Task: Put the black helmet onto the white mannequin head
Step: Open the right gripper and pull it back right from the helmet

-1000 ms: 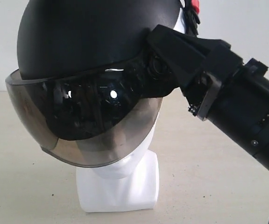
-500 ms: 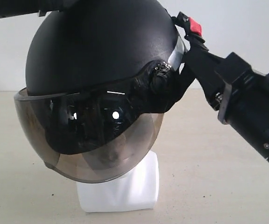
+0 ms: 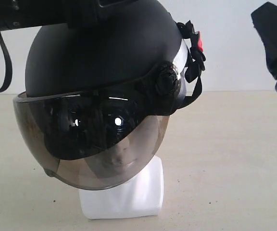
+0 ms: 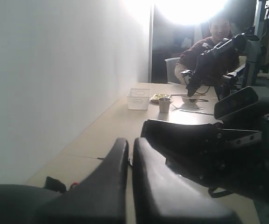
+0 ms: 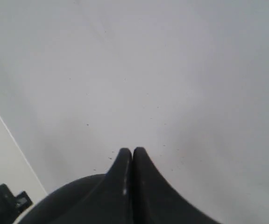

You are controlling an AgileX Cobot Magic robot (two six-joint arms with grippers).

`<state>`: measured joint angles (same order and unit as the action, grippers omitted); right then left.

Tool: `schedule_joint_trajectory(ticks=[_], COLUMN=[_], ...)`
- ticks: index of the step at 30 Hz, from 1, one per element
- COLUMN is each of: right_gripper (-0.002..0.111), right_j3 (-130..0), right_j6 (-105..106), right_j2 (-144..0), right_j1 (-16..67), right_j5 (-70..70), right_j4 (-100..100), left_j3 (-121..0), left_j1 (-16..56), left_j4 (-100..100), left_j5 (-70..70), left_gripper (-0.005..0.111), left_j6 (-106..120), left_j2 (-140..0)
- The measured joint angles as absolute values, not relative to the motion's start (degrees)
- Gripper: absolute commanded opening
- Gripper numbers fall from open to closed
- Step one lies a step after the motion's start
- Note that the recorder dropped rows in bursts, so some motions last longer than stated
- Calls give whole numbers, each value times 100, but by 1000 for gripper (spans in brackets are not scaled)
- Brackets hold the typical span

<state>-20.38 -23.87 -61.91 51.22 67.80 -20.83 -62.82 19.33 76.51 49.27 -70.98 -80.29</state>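
Right tool (image 5: 132, 151) pressed together, left tool (image 4: 130, 140) seemingly closed, black helmet (image 3: 100, 57) covering white mannequin head (image 3: 124, 197)

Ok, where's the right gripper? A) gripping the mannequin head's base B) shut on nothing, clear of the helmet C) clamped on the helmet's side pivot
B: the right gripper is shut with nothing between its fingers, and the exterior view shows it apart from the black helmet.

Beige worktop (image 3: 234, 159) backed by a white wall (image 4: 55, 84). At its far end, a white basket (image 4: 138, 99), a metal cup (image 4: 164, 105) and a bowl (image 4: 190, 100) are set near one another; a person (image 4: 209, 51) is seated beyond.
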Motion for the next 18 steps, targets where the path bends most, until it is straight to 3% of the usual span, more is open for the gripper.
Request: schedule_joint_trajectory(ticks=[7,12,18], right_gripper=[0,0,0], right_j3=[-2038,-2195,-2406], right_j6=[-187,2476,3073], right_j2=[-6026,-5499,-4923], right_j1=[5114,5114,5114], right_j5=[5320,2902,1176], right_j4=[-2676,-2960,-3852], left_j3=[-6282,-6282,-6282], left_j1=[2000,2000,2000], left_j4=[7663,7672,7672], left_j5=[4903,4903,4903], left_gripper=[5,5,5], left_j6=[-7181,-7323,-7397], left_j2=[-8039,-8039,-8039])
